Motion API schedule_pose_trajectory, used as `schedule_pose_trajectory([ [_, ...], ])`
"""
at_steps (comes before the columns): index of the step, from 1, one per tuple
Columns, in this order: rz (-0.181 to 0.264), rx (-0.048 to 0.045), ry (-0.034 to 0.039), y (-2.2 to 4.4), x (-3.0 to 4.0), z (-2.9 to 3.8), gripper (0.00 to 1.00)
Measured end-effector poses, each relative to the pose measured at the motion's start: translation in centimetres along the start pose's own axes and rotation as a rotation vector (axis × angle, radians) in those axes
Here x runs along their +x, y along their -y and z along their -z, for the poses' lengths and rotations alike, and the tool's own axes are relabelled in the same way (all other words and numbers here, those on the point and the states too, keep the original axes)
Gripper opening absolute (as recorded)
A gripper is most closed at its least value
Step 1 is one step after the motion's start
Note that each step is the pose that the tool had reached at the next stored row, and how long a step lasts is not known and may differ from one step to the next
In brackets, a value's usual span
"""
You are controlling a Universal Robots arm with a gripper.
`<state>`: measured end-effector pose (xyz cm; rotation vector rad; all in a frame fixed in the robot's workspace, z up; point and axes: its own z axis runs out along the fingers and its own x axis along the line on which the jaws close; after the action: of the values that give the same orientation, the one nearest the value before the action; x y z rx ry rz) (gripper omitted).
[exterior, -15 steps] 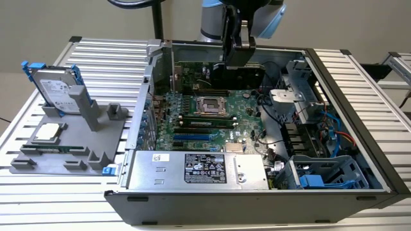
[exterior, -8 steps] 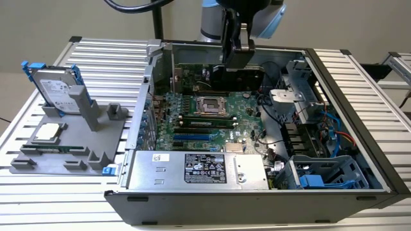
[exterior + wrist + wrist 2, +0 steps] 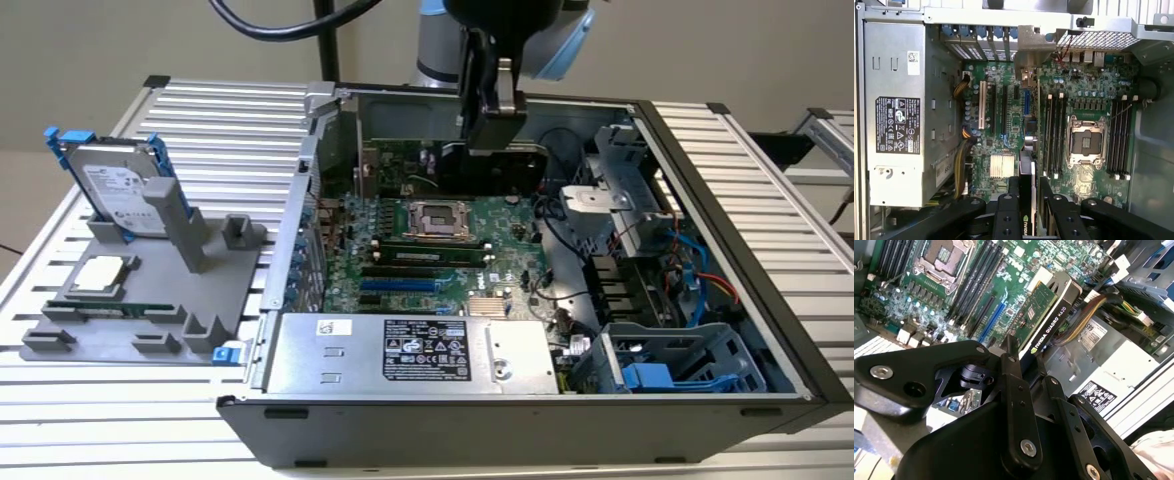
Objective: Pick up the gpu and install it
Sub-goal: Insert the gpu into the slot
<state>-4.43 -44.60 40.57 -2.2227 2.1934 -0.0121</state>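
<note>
While clamping the gpu (image 3: 1046, 315) between the jaws above the motherboard (image 3: 1084, 100) inside the case (image 3: 534, 430), hold card level, edge parallel to the slots (image 3: 1004, 110); avoid nearby cables (image 3: 1089, 315).

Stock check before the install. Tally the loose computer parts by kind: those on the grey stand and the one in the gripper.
hard drive: 1
processor chip: 1
memory stick: 1
gpu, held in the gripper: 1
Total: 4
</note>
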Motion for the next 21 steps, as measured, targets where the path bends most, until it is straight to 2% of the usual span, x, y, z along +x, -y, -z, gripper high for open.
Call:
schedule_pose_trajectory([
  [10, 0.000, -0.0001, -0.0154, -0.01, -0.01, -0.61, 0.00],
  [19, 0.001, -0.0003, -0.0354, -0.02, -0.04, -1.25, 0.00],
  [21, 0.001, -0.0004, -0.0373, -0.02, -0.04, -1.29, 0.00],
])
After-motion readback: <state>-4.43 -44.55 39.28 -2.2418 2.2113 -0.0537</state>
